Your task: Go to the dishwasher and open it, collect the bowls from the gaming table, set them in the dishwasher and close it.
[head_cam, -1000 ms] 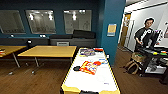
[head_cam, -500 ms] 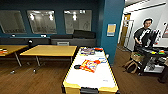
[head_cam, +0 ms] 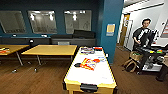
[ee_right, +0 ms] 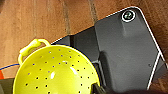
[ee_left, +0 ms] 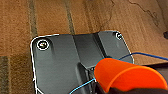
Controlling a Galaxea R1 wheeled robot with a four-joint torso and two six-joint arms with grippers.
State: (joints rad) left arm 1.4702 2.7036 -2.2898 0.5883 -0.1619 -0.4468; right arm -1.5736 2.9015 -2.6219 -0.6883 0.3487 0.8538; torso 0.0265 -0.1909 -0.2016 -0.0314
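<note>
Straight ahead of the robot, in the head view, the gaming table is seen end-on: yellow sides, a white top with orange-red markings, and a dark slot at the near end. Printed matter and small items are scattered toward the far end of the table, but no bowl can be made out on it with any certainty. Beyond its far left corner a plain wooden table is set, and to the right a person is seen standing by a loaded cart. In the left wrist view an orange bowl is shown held over the robot's own dark base, above a brown wood floor; in the right wrist view a lime-green perforated colander bowl with a loop handle is shown likewise. Each pincer is clenched on its bowl. Both bowls are judged to be light, stiff plastic with smooth, somewhat slippery walls and little risk of breakage; the rim is judged the sound place for hold to be taken, and the colander's loop handle offers a second one. The dishwasher is not identified here.
</note>
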